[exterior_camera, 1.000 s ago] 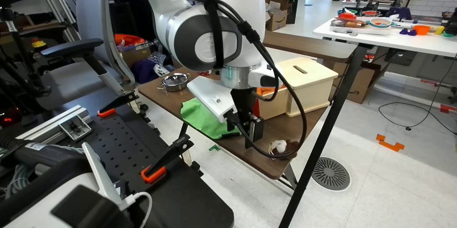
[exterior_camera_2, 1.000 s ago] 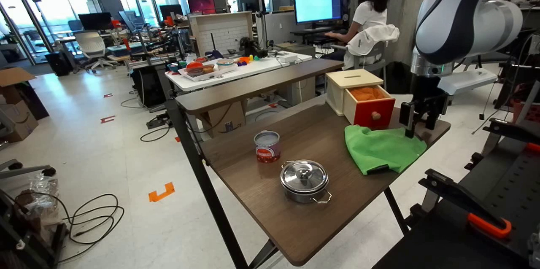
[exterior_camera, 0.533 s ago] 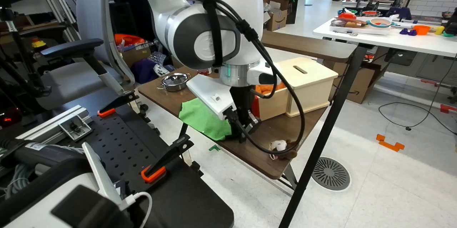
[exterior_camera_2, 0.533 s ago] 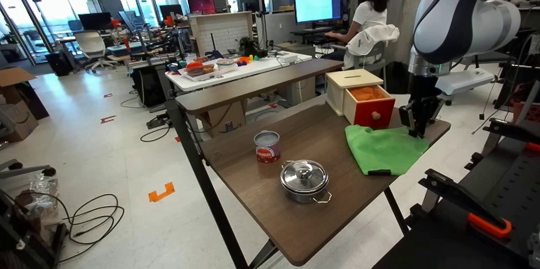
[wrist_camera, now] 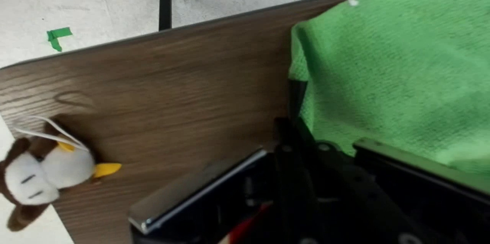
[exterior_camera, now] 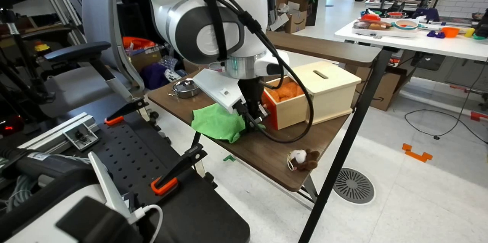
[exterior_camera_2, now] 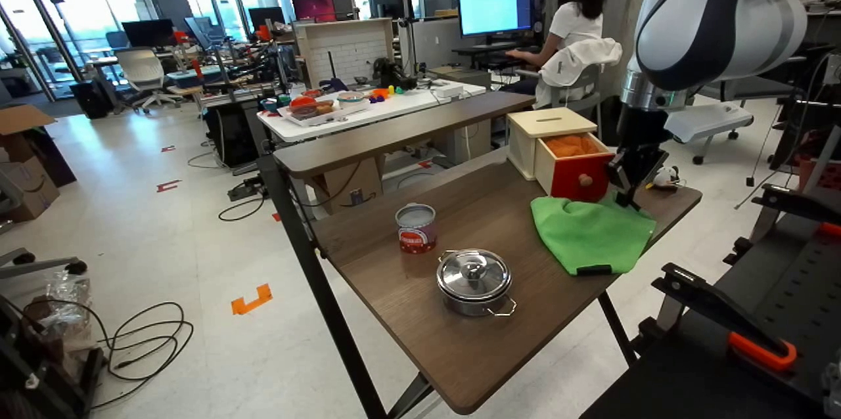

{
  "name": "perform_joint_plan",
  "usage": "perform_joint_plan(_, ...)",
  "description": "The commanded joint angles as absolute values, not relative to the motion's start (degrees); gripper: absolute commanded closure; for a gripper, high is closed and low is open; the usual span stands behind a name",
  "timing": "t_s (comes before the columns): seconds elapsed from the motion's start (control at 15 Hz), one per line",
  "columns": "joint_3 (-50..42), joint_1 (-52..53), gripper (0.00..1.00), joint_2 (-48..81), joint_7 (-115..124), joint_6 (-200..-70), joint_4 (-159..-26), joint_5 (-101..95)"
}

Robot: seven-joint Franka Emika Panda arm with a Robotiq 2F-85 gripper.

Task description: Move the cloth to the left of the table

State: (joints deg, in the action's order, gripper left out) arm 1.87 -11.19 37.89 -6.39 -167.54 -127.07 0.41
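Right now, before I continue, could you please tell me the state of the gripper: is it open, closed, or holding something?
Gripper: closed, holding the green cloth by its edge.

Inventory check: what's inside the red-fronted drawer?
Soft-looking orange stuff shows in the open drawer, in both exterior views. It hides the bottom; anything beneath, or farther back inside the box, can't be seen.
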Motion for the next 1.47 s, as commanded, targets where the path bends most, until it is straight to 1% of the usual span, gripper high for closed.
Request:
perform_joint_plan(0.0,9.97,-15.64,0.99,30.98,-10.38,-168.53,-133.18,3.41)
perform_joint_plan(0.2,17.37,-18.40,0.99,28.12,-12.63,-169.42,-134.88,7.68)
perform_joint_plan(0.47,22.84,-18.42,0.99,28.89,-11.69,-171.02,-131.48,13.00)
perform_joint_plan(0.93,24.38,-12.95,0.99,34.17,-7.32,-175.45,-123.88,14.70)
perform_joint_plan(1.4,23.62,-8.47,0.99,45.72,-1.46,-180.47,-109.52,12.99)
